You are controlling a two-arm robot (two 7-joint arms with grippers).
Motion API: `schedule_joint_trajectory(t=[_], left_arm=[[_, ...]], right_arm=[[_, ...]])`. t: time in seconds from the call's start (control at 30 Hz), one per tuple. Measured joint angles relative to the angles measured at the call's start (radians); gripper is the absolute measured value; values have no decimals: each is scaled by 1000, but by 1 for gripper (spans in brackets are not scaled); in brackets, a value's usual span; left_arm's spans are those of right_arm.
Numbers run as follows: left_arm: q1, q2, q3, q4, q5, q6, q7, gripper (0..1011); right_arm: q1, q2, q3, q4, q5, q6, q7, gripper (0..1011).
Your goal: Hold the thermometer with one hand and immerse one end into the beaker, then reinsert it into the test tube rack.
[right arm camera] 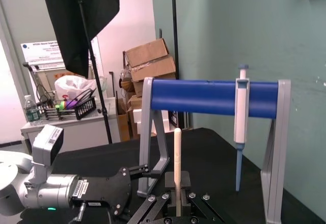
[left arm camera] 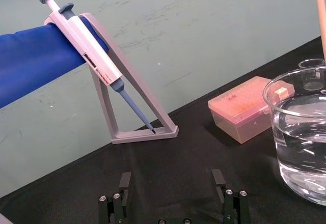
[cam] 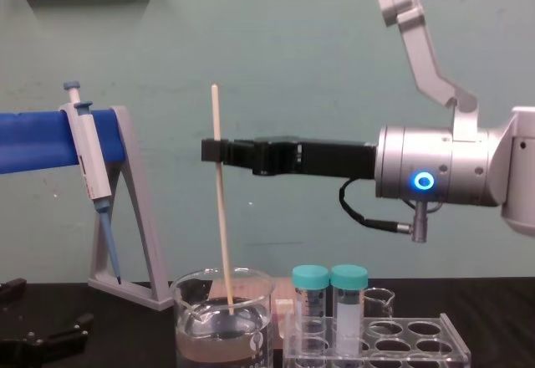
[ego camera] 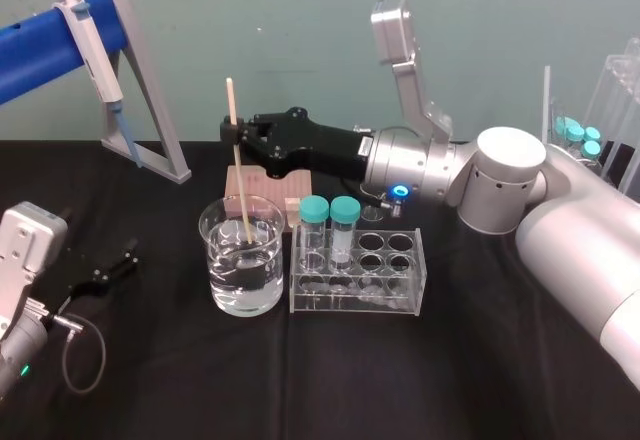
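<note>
Black worktop [ego camera: 450,380], green wall behind. At the left the left claw [left arm camera: 173,201] sits low, fingers spread and holding nothing, near the grey pipette stand [ego camera: 150,110]. Next comes the beaker [ego camera: 243,260], part full of clear liquid. The thermometer [cam: 222,217] leans slightly, its lower end dipped in; whether it touches the glass bottom I cannot tell. The right claw [cam: 213,150], reaching in above the beaker, is clenched on the rod's upper part. Just right of the beaker stands the test tube rack [ego camera: 410,270].
</note>
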Motion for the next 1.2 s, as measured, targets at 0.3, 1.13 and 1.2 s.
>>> schedule_joint_trajectory(t=[0.3,1.13,1.2], left_arm=[[0,0,0,0,0,0,0,1004],[0,0,0,0,0,0,0,1003],[0,0,0,0,0,0,0,1004]], right_arm=[[-6,-26,13,41,-21,-16,3,53],[-4,-74,39,132,-91,-63,8,53],[-5,-75,41,135,-93,-63,9,53]])
